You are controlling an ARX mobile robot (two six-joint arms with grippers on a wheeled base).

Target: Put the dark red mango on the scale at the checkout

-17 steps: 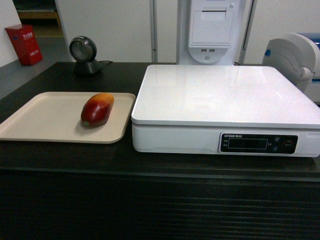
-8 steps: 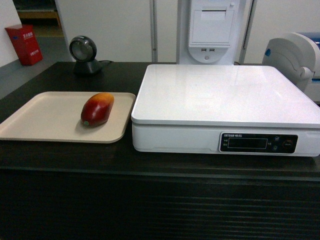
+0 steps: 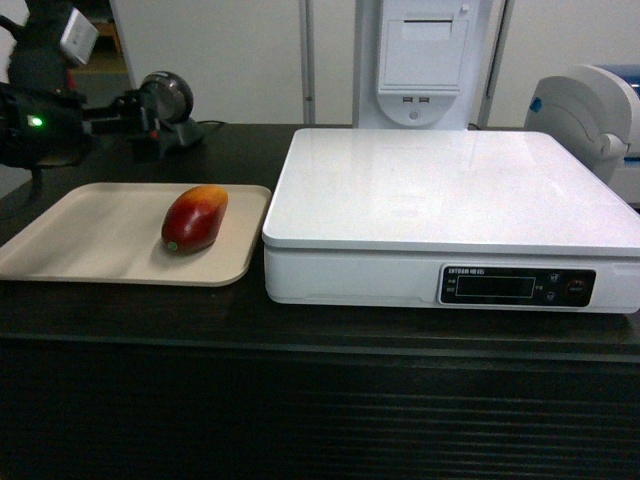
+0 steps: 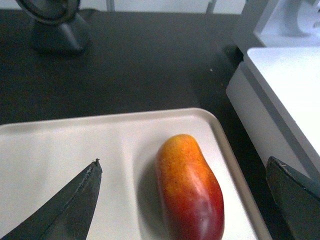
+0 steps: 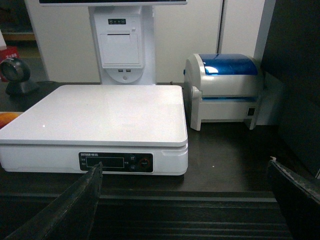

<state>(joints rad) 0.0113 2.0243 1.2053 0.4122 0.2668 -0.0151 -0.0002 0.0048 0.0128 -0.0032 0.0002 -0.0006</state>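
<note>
The dark red mango [image 3: 195, 218] lies on a beige tray [image 3: 90, 240], its yellow-orange end pointing away from me. To its right stands the white scale [image 3: 450, 190] on the dark checkout [image 3: 320, 400]. My left gripper [image 3: 140, 112] hovers above the tray's far left corner, apart from the mango. In the left wrist view it [image 4: 183, 161] is open, with the mango [image 4: 190, 187] lying below between the two fingers. My right gripper [image 5: 185, 164] is open and empty, low in front of the counter's ribbed front, facing the scale [image 5: 100, 110]. It does not show in the head view.
A round black scanner [image 3: 168, 108] stands on the counter behind the tray, close to my left gripper. A white and blue label printer [image 5: 225, 85] sits right of the scale. A white kiosk [image 3: 425, 60] rises behind it. The tray's right rim lies close to the scale's side.
My left arm has come into the head view at the top left, above the tray's far corner. The mango, tray and scale have not moved.
</note>
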